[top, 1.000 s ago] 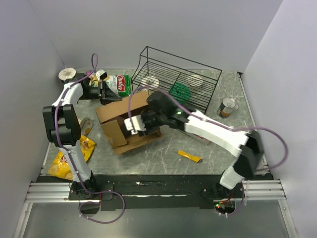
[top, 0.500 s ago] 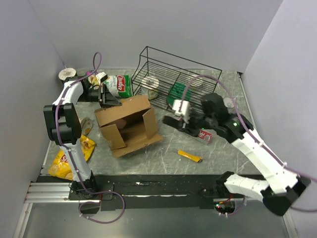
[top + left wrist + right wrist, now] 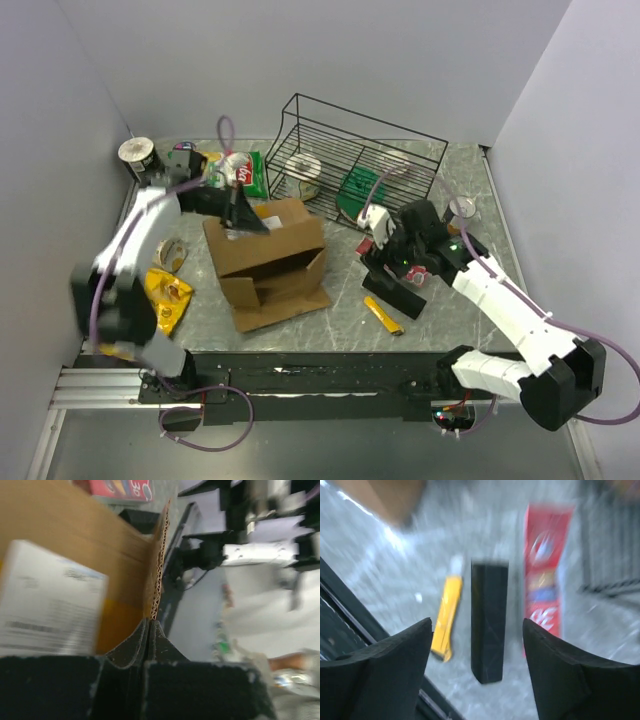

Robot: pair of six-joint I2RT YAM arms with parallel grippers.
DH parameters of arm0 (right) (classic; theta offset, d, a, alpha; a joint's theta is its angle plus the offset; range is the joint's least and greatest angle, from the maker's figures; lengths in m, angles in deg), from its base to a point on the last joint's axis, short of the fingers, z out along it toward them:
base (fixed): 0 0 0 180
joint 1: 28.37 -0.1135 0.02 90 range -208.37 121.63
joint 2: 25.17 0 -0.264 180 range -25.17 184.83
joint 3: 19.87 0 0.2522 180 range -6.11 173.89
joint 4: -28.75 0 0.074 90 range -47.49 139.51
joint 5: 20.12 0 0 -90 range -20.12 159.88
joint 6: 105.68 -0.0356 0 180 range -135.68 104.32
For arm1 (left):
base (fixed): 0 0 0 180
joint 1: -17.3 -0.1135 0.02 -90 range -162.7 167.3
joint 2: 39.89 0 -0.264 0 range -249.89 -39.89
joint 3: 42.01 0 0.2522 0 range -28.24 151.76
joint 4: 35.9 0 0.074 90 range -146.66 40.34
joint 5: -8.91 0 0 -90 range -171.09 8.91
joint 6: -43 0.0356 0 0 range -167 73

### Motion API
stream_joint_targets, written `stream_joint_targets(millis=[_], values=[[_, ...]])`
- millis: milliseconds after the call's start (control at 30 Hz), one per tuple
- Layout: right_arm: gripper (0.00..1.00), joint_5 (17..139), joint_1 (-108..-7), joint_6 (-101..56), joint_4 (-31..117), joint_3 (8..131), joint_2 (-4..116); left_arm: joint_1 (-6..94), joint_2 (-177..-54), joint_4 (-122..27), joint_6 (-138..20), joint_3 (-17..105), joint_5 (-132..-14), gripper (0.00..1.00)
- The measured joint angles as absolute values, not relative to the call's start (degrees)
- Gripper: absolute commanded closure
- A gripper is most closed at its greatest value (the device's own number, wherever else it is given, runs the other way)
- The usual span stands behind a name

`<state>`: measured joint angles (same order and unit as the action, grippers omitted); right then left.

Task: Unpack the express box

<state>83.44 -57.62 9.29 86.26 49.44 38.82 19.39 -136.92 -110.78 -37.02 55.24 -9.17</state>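
Observation:
The express box (image 3: 270, 262) is brown cardboard, open, and stands left of centre on the table. In the left wrist view its flap (image 3: 75, 540) with a white label fills the left side. My left gripper (image 3: 243, 213) (image 3: 151, 625) is shut on the edge of the box's back flap. My right gripper (image 3: 385, 262) (image 3: 477, 626) is open and empty. It hangs above a long black box (image 3: 489, 620) lying on the table (image 3: 398, 292), between a yellow packet (image 3: 446, 617) and a red packet (image 3: 544, 580).
A black wire basket (image 3: 372, 135) with discs and a green item stands behind. A green-and-white snack bag (image 3: 243, 172) and a can (image 3: 137, 153) are at the back left, a yellow bag (image 3: 165, 292) at the left, and another can (image 3: 460, 208) at the right.
My right gripper left the express box, swung right, and now hangs open over the black box on the table. My left arm shifted with the flap, and the box turned and moved slightly.

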Motion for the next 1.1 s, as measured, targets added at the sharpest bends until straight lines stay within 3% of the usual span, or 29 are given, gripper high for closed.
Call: stream_joint_targets(millis=[100,167,367,467,667,1100], values=[[0.21,85.73,-57.62,8.37,83.90,53.96,37.77,27.26,-120.16,-93.34,-50.00,46.28,-17.50,0.99],[0.21,87.16,-57.65,8.24,82.61,55.08,36.81,25.68,-115.02,-85.82,-56.50,43.85,-18.28,0.99],[0.28,91.53,-60.09,9.86,82.19,56.30,37.14,9.71,-130.30,-64.25,-74.92,38.65,-16.97,0.99],[0.33,91.42,-66.02,12.31,80.12,56.72,38.21,8.20,-136.47,-62.76,-81.13,35.13,-17.12,0.99],[0.41,89.71,-77.89,15.85,70.32,58.92,44.94,10.10,-134.85,-58.68,-85.94,34.56,-15.40,0.99],[0.55,86.17,-78.48,15.54,57.21,83.64,67.71,10.71,-126.19,-58.15,-86.48,34.08,-16.67,0.99]])
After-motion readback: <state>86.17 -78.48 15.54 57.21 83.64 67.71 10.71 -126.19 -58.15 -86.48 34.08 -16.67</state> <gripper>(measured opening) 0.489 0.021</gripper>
